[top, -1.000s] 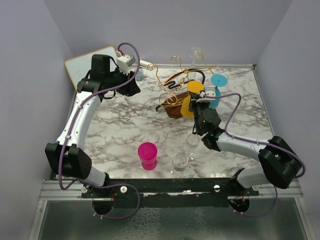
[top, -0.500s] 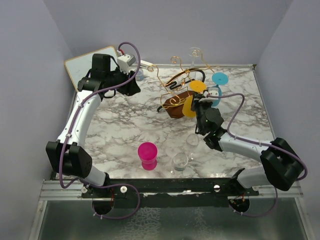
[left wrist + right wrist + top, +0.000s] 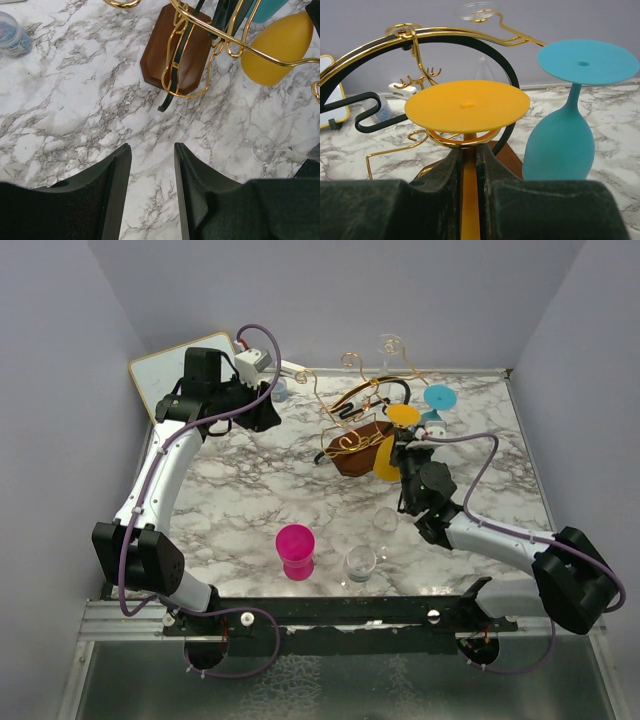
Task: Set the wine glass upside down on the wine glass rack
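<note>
My right end effector [image 3: 470, 167] is clamped shut on the stem of the inverted yellow wine glass [image 3: 466, 106], its foot just over a ring of the wine glass rack [image 3: 152, 57] and not yet let go, while my left end effector [image 3: 152, 150] hangs half-open and empty.

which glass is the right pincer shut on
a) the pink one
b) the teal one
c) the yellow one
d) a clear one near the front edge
c: in the right wrist view the right pincer clamps the stem of the upside-down yellow glass just under its foot, while the teal glass sits apart to the side, untouched.
</note>
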